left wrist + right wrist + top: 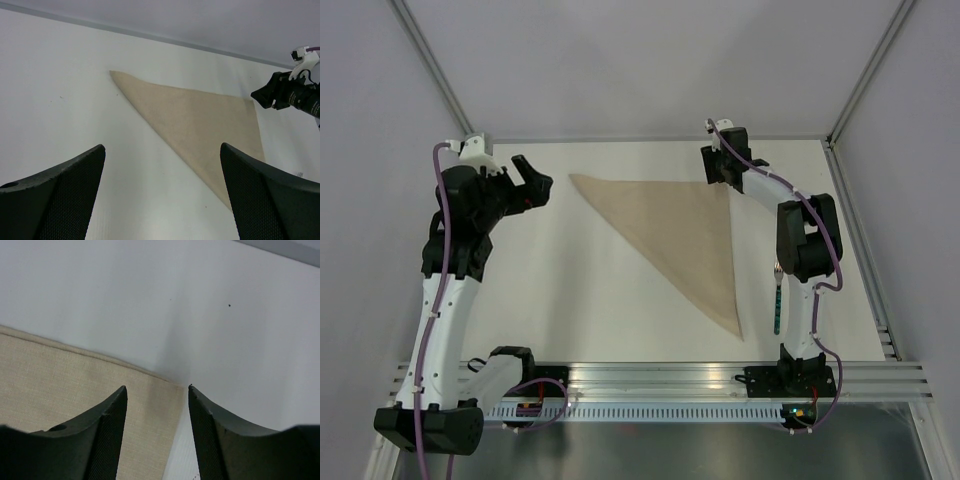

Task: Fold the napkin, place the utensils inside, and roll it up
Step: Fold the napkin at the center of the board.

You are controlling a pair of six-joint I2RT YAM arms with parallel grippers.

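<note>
Napkin (685, 230) is light, floppy cloth, so I'd pinch its 1 o'clock corner under the open, empty right claw (157, 387); left claw (162, 146) gapes wide.

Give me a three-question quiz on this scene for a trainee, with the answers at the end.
1. True or false: the napkin lies folded into a triangle.
2. Where does the fork lie? A) on the napkin; B) on the bare table, right of the napkin and apart from it; C) rolled inside the napkin.
3. Which gripper is over the napkin's far right corner, and how do its jaws stand?
Key: 1 true. 2 B. 3 The right gripper, jaws open, holding nothing.
</note>
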